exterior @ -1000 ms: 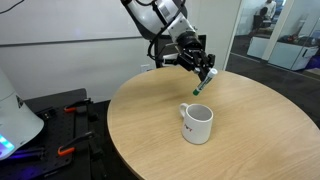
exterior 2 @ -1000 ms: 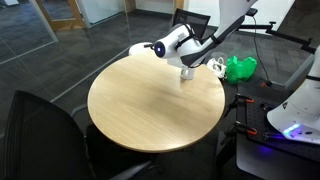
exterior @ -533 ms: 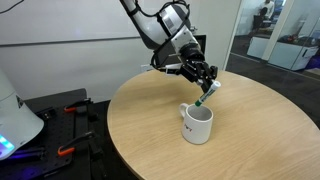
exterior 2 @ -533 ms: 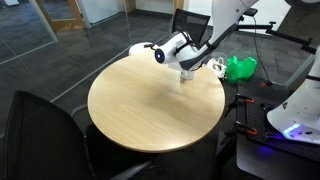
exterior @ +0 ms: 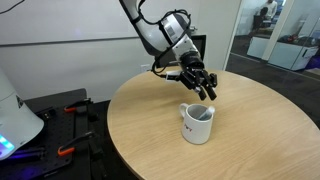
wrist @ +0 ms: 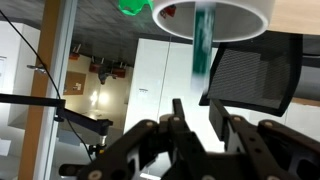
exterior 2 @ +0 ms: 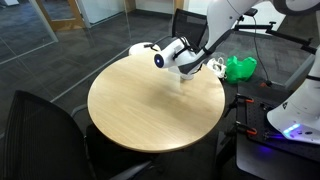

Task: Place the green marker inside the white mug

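The white mug (exterior: 197, 126) stands upright on the round wooden table (exterior: 140, 125), with a small dark mark on its side. My gripper (exterior: 205, 90) hangs just above its rim, fingers spread and empty. The green marker (wrist: 203, 40) is a blurred green streak at the mug's opening (wrist: 215, 12) in the wrist view, apart from my open fingers (wrist: 198, 115). In an exterior view a pale sliver (exterior: 204, 111) shows inside the mug's rim. In an exterior view my gripper (exterior 2: 186, 70) covers the mug near the table's far edge.
A black chair (exterior 2: 40, 125) stands by the table (exterior 2: 140, 105). A green object (exterior 2: 240, 68) lies beyond the table. A white machine (exterior: 15, 115) and red-handled tools (exterior: 70, 110) sit beside the table. Glass walls stand behind.
My gripper moved over the mug with the green marker, came down toward the rim, and opened. The marker has left my fingers and is now at the mug's opening.
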`<state>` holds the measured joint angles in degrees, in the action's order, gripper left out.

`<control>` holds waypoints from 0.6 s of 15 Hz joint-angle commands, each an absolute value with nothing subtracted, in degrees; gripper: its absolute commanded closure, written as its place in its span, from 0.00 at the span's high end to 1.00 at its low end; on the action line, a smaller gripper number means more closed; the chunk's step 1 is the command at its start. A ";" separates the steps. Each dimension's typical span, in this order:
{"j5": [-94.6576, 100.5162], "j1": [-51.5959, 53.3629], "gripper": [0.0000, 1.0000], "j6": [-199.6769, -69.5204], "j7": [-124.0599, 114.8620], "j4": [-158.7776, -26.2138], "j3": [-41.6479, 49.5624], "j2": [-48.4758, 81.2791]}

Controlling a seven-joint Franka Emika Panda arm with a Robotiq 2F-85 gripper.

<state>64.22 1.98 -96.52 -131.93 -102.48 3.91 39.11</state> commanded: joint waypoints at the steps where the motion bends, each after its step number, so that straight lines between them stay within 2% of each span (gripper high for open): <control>1: 64.12 1.81 0.66 -95.76 -131.51 -101.52 3.85 39.15; 5: 63.96 1.90 0.96 -95.59 -132.15 -102.28 3.88 37.94; 6: 63.95 1.96 1.00 -95.56 -132.36 -102.57 3.87 37.47; 9: 64.05 2.29 1.00 -95.34 -133.34 -103.91 3.83 35.07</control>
